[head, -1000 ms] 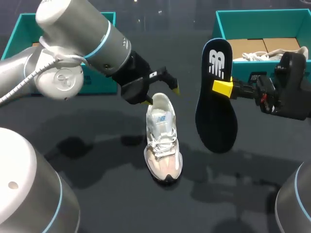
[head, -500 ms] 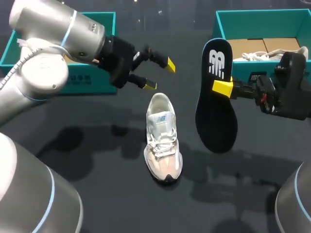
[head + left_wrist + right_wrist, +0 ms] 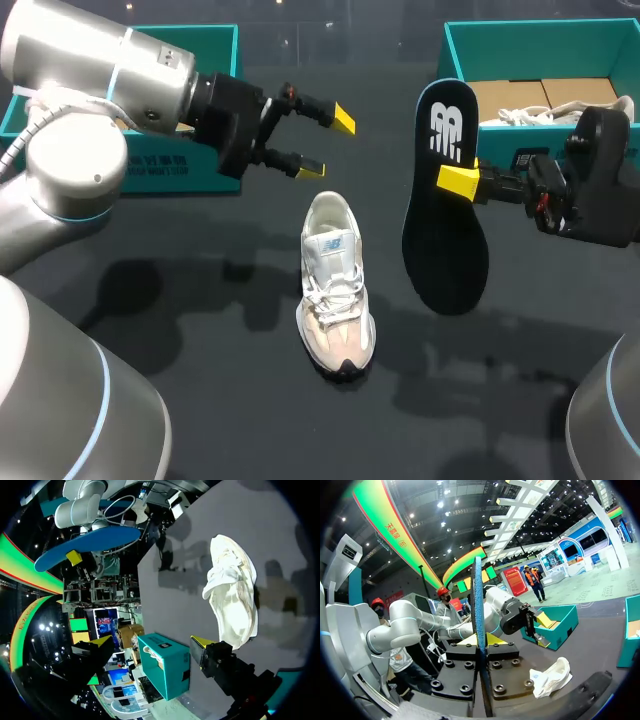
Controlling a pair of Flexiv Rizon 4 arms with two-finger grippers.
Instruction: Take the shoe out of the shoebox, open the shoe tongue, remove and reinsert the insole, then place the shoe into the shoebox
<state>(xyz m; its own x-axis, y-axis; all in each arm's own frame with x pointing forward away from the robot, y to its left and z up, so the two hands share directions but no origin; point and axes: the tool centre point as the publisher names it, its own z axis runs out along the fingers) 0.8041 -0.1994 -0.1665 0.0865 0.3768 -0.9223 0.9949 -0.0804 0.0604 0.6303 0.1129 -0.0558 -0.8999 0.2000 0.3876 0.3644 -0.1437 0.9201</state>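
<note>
Head view is showing right fingers (image 3: 458, 180) clamping the insole (image 3: 445, 240) midair at frame right, left fingers (image 3: 343, 119) hanging spread above-left of the shoe (image 3: 335, 285) lying centre tabletop (image 3: 200, 330); I'd be feeding the insole toe-first with left pinning the heel.

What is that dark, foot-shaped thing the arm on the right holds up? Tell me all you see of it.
It is the shoe's insole: thin, foot-shaped, black on one face with a white logo at the heel, blue on the other. The right gripper pinches its edge mid-length, holding it in the air, clear of the white shoe.
</note>
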